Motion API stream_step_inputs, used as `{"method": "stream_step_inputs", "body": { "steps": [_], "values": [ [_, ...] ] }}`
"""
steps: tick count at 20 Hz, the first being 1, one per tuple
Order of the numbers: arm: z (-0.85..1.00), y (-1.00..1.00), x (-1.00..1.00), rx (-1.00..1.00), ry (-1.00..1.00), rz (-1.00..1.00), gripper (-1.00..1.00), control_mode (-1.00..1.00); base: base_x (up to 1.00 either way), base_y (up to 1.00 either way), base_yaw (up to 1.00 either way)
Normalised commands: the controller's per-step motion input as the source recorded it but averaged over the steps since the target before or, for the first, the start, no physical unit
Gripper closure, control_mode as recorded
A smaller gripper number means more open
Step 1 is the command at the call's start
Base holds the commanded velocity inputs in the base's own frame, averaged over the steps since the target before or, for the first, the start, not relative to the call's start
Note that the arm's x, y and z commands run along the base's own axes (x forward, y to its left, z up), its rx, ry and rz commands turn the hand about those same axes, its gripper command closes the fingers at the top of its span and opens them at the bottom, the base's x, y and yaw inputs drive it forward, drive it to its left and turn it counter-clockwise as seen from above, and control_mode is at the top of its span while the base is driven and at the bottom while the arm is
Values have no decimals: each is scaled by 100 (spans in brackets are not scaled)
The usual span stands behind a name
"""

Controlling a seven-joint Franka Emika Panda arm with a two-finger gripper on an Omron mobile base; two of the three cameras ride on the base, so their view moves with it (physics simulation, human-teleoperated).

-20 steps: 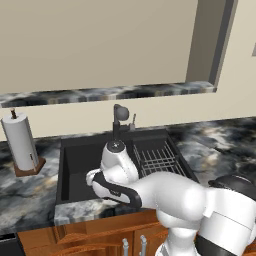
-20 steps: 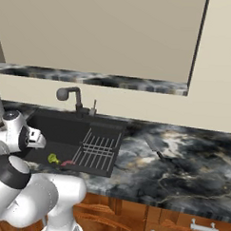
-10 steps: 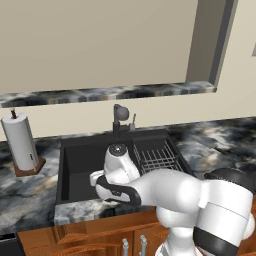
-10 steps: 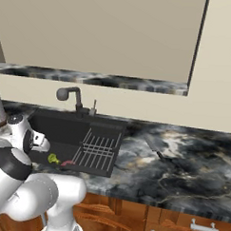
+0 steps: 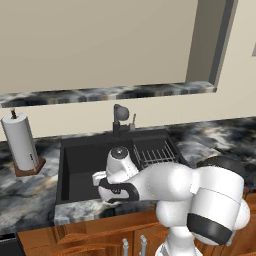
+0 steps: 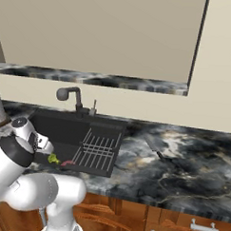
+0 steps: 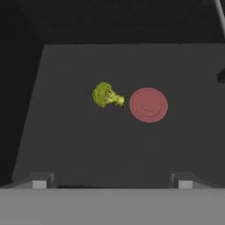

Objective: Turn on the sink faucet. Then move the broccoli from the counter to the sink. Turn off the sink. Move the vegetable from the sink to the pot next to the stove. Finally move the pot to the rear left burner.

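Broccoli: lies on the sink floor, centre-left of the hand view, stem just beside the red disc; placed there for rinsing.
Gripper: poised above the basin, jaws spread wide and empty, apparently lined up for a pickup.
Faucet: centre of the left base view.

Base views flank sink; hand view looks down inside
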Motion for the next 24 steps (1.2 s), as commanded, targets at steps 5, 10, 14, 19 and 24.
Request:
{"method": "stream_step_inputs", "body": {
  "steps": [5, 10, 14, 19, 24],
  "values": [
    [-7, 0, 24, 0, 1, -2, -100, -100, 0, 0, 0],
    [-11, 0, 21, 0, 3, 0, -100, -100, 0, 0, 0],
    [-16, 0, 14, 0, 3, 0, -100, -100, 0, 0, 0],
    [-21, 0, 4, 0, 1, 0, -100, -100, 0, 0, 0],
    [-21, 0, 0, -1, 0, -1, -100, -100, 0, 0, 0]
  ]
}}
